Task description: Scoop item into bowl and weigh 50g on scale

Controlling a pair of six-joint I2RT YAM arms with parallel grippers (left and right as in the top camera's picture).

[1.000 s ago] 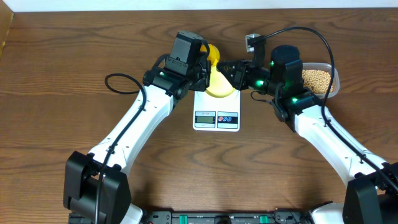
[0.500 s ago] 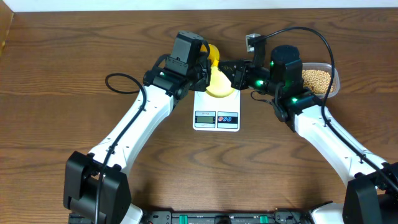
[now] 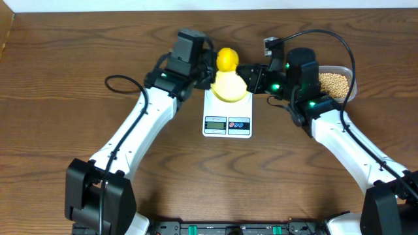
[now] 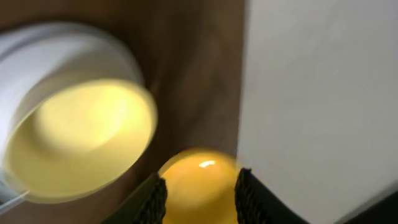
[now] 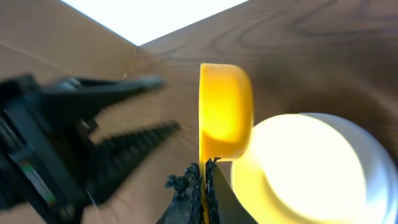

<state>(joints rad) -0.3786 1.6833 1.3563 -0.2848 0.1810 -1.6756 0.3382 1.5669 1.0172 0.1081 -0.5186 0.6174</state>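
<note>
The pale-yellow bowl (image 3: 230, 88) sits on the far end of the white scale (image 3: 227, 121); it also shows in the left wrist view (image 4: 74, 140) and the right wrist view (image 5: 311, 168), and its inside looks bare. My right gripper (image 3: 251, 77) (image 5: 204, 177) is shut on the thin handle of the bright-yellow scoop (image 3: 226, 59) (image 5: 225, 112), holding its cup just behind the bowl. My left gripper (image 3: 206, 70) (image 4: 199, 177) is open beside the scoop (image 4: 199, 196), not touching it. The beans (image 3: 333, 81) lie in the tub at the right.
The clear plastic tub (image 3: 353, 78) stands right of the right wrist, near the table's far edge. A black cable (image 3: 117, 85) loops in the air left of the left arm. The scale's display (image 3: 215, 123) faces the front.
My left gripper has opened. The scoop's cup, half hidden before, now shows whole behind the bowl. The right arm has shifted slightly.
</note>
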